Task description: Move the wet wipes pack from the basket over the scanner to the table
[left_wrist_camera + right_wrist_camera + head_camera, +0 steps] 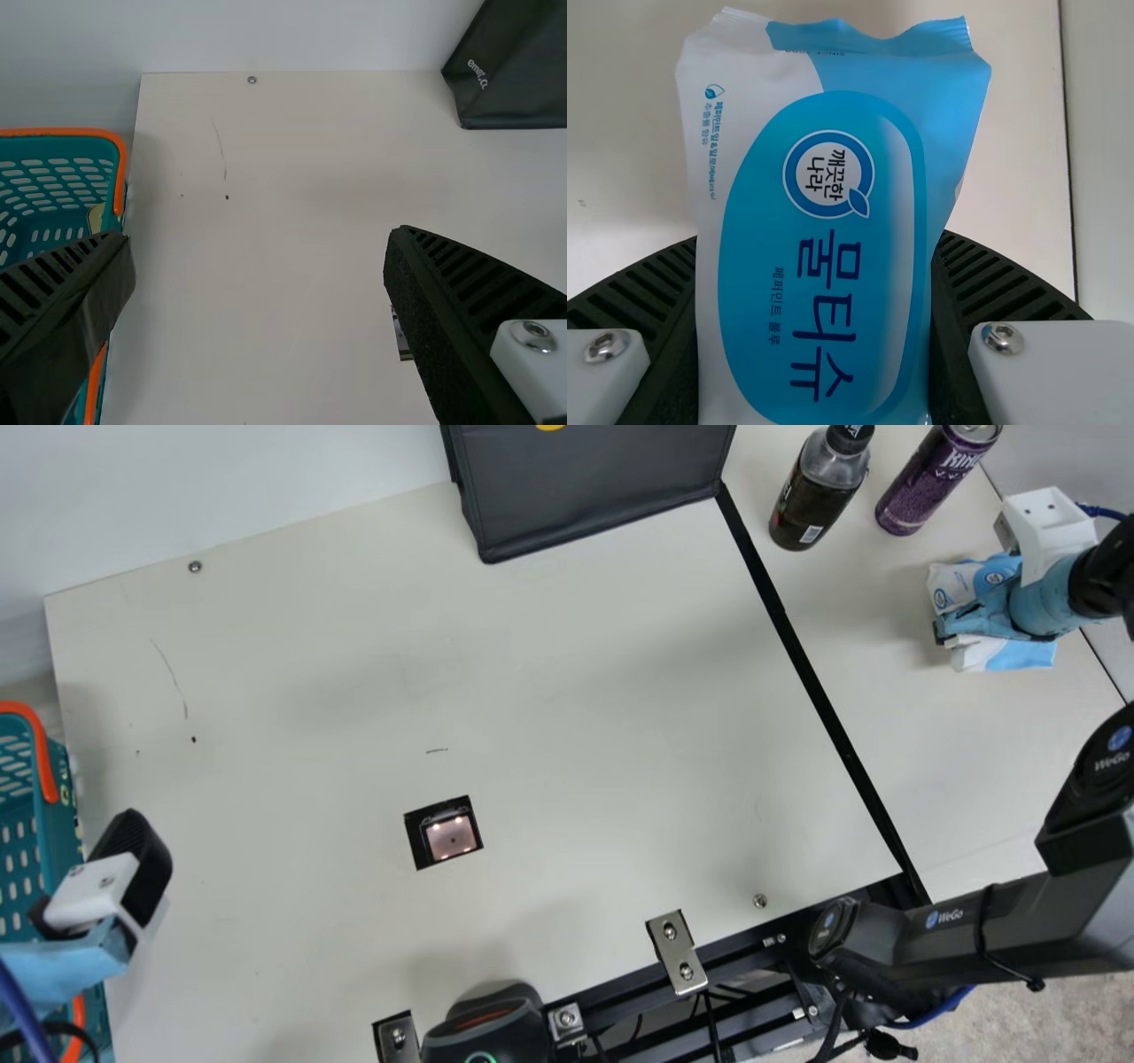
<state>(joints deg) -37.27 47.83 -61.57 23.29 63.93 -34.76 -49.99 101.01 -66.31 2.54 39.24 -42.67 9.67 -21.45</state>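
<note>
At the far right in the main view, my right gripper [961, 622] is over the white and blue wet wipes pack [1019, 657]. In the right wrist view, both ribbed fingers press the sides of the wet wipes pack [824, 328], label up, with my right gripper [819, 252] shut on it. My left gripper [137, 864] hangs by the inner side of the teal basket [62, 815] at the far left. The left wrist view has my left gripper [259, 243] open, nothing between its fingers. A scanner window [451, 836] is set in the middle of the table.
A dark fabric box [594, 487] stands at the back of the table [567, 691]. Behind the pack are a dark bottle [813, 496] and a purple can [930, 483]. A black device [487, 1032] and metal brackets line the near edge.
</note>
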